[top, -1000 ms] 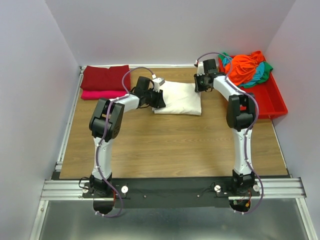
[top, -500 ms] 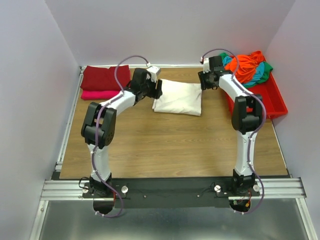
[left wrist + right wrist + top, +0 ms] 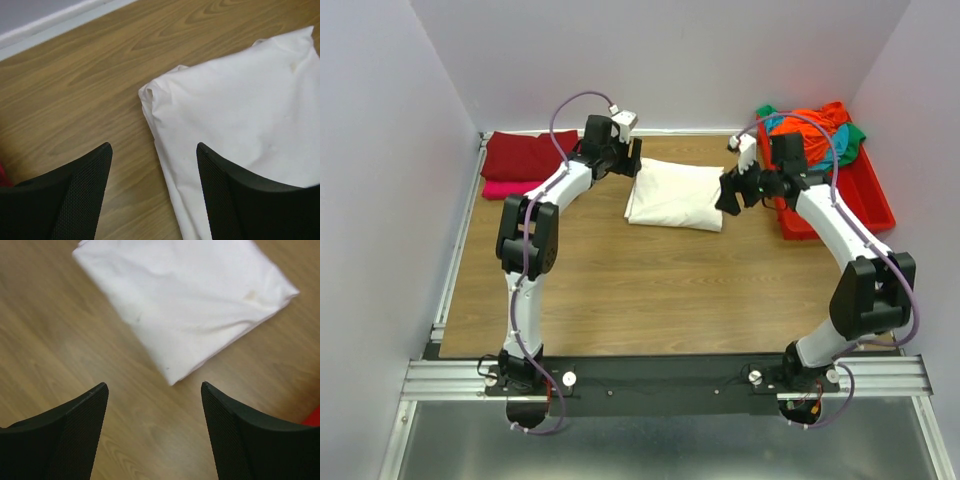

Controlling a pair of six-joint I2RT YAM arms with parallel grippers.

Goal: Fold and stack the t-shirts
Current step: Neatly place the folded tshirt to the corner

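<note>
Cream-white t-shirt (folded) between left tool and right tool.

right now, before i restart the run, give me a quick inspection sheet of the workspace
surface: wooden table, no marks seen
job's things: folded cream-white shirt centre back; dark red shirt folded on pink shirt, far left; orange, teal and green shirts heaped in red tray, far right
clutter: nothing seen
grippers: left gripper open, empty, over the cream shirt's left corner; right gripper open, empty, near its right edge
cables: purple cables looped along both arms
surroundings: plain walls; metal rail at near edge
</note>
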